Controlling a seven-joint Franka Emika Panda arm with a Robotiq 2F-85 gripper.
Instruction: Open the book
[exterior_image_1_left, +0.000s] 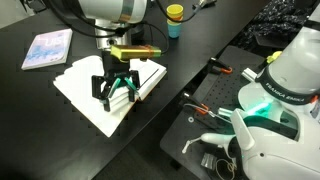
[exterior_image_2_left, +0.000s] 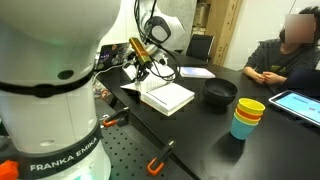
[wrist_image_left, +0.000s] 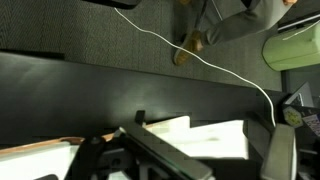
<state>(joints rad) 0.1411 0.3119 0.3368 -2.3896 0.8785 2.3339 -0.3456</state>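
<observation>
The book (exterior_image_1_left: 85, 95) lies open on the black table (exterior_image_1_left: 40, 110), showing plain white pages; it also shows in an exterior view (exterior_image_2_left: 168, 98). My gripper (exterior_image_1_left: 115, 98) points down over the open pages, with its black fingers spread apart and nothing between them. It also shows in an exterior view (exterior_image_2_left: 143, 74). In the wrist view the white pages (wrist_image_left: 205, 135) lie between the two dark fingers, and a tan strip of cover (wrist_image_left: 40, 148) shows at the lower left. I cannot tell whether the fingertips touch the page.
A thin pale blue-and-pink booklet (exterior_image_1_left: 47, 47) lies beyond the book. Stacked coloured cups (exterior_image_2_left: 248, 118), a black bowl (exterior_image_2_left: 220, 93) and a tablet (exterior_image_2_left: 300, 103) stand near a seated person (exterior_image_2_left: 285, 55). My own base (exterior_image_1_left: 275, 90) and orange-handled tools (exterior_image_1_left: 215, 108) sit nearby.
</observation>
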